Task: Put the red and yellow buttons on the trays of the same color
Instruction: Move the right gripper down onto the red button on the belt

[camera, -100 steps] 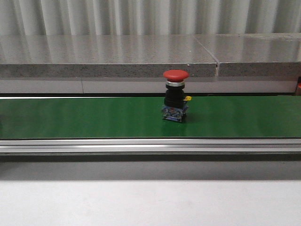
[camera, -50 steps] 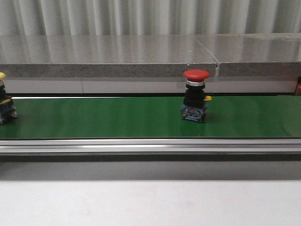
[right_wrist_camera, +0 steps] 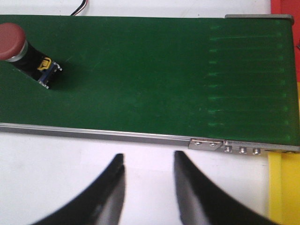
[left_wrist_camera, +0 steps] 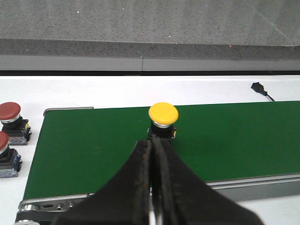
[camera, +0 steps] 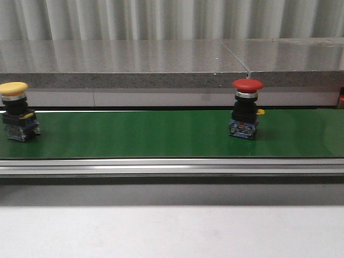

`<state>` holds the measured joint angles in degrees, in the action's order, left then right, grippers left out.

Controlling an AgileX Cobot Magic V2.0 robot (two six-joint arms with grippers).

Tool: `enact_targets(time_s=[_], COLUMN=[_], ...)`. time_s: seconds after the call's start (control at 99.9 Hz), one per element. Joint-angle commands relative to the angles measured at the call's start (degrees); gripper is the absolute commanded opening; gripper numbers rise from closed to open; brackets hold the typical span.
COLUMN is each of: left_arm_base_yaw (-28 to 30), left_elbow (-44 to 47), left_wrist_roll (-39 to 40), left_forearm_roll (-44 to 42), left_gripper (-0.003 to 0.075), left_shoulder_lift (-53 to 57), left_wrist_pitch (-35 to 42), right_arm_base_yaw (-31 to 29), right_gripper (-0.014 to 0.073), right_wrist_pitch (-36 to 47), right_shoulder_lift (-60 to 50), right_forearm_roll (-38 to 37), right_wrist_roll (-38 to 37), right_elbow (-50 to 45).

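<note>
**Buttons ride the belt; neither claw has hold of one**

Nearest the robot, both arms hang over the white table edge short of the conveyor. The left gripper (left_wrist_camera: 152,187) has its fingers pressed together with nothing between them, its tips pointing at the yellow button (camera: 16,112), which stands upright on the green belt (camera: 134,134) just beyond them and apart from them. The right gripper (right_wrist_camera: 147,183) is parted to a moderate gap and holds nothing; the red button (camera: 246,109) stands upright on the belt well off to one side of it.

The step in hand looks like waiting and lining up for a pick, with no sorting done for these two. The left claw would have to open before closing round the yellow button's black body. Two more red buttons (left_wrist_camera: 10,131) sit on the table past the belt's end. A yellow strip (right_wrist_camera: 283,187) and a red patch (right_wrist_camera: 286,7) near the belt's other end may be the trays, though that cannot be told.
</note>
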<state>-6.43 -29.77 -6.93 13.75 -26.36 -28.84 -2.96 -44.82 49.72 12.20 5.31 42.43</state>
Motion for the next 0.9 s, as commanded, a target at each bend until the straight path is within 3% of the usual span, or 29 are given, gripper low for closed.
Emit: enact_targets(time_s=[0.0, 0.06, 0.19, 0.39, 0.891], left_arm_base_yaw=[-0.33, -0.33, -0.33, -0.33, -0.33], left_elbow=[-1.53, -1.53, -1.53, -1.53, -1.53], left_wrist_roll=[-0.14, -0.14, -0.14, -0.14, -0.14], left_forearm_roll=[0.90, 0.90, 0.90, 0.90, 0.90], left_gripper=[-0.0020, -0.0020, -0.0020, -0.0020, -0.0020], left_shoulder_lift=[-0.15, -0.15, -0.15, -0.15, -0.15], left_wrist_pitch=[3.50, 3.50, 3.50, 3.50, 3.50], right_arm_base_yaw=[0.05, 0.05, 0.05, 1.40, 8.78], right_gripper=[0.0551, 0.0673, 0.0637, 0.0636, 0.0636], right_wrist_pitch=[2.88, 3.00, 2.26, 1.65, 2.10], right_shoulder_lift=[-0.71, -0.71, -0.39, 3.25, 25.81], right_forearm_roll=[0.73, 0.92, 1.77, 5.31, 6.36], right_wrist_roll=[0.59, 0.59, 1.10, 9.08, 13.65], right_elbow=[1.53, 1.53, 1.74, 3.71, 15.66])
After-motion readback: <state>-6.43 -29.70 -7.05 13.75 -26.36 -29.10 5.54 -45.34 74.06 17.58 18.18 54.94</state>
